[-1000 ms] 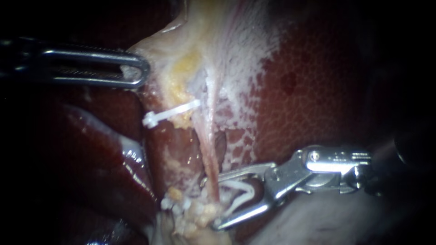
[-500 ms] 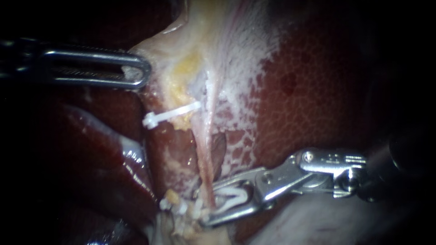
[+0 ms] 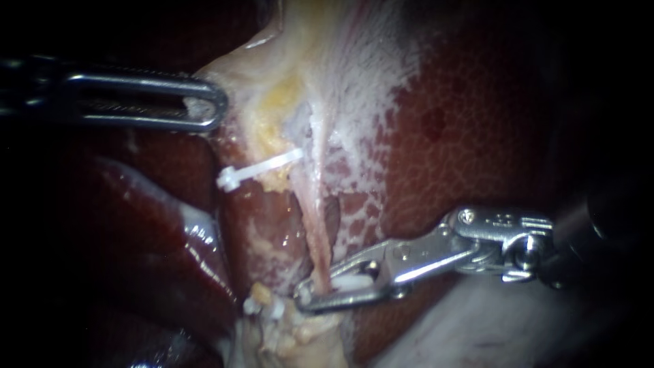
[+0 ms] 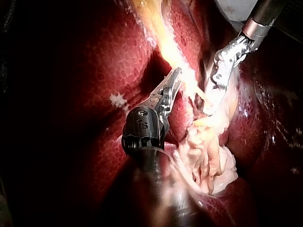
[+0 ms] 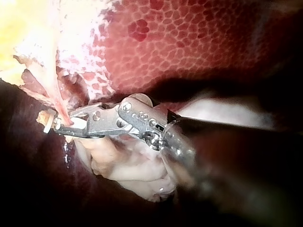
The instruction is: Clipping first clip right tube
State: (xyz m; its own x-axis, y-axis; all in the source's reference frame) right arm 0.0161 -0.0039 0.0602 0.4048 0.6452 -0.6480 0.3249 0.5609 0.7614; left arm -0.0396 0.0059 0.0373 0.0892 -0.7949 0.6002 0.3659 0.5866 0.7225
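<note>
Nearest us, our right instrument (image 3: 312, 296) has its jaws clamped low on the right tube (image 3: 315, 232), with a white clip (image 3: 354, 279) seated between them. Further up, a second clip (image 3: 262, 169) sits left of this tube. Beyond, our left instrument (image 3: 208, 105) has its jaws closed on pale tissue (image 3: 272, 61). The liver (image 3: 463, 136) lies behind.

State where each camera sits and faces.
Endoscope: close over the tissue, facing the mottled red liver; left instrument enters from the left, shut on pale yellowish tissue; right instrument enters from the right, shut on the thin pink tube.
Left wrist: on the left arm, looking along its own shaft; the right instrument shows ahead.
Right wrist: on the right arm, looking along its shaft to the clamped tube.
Shared: all show the right instrument.
</note>
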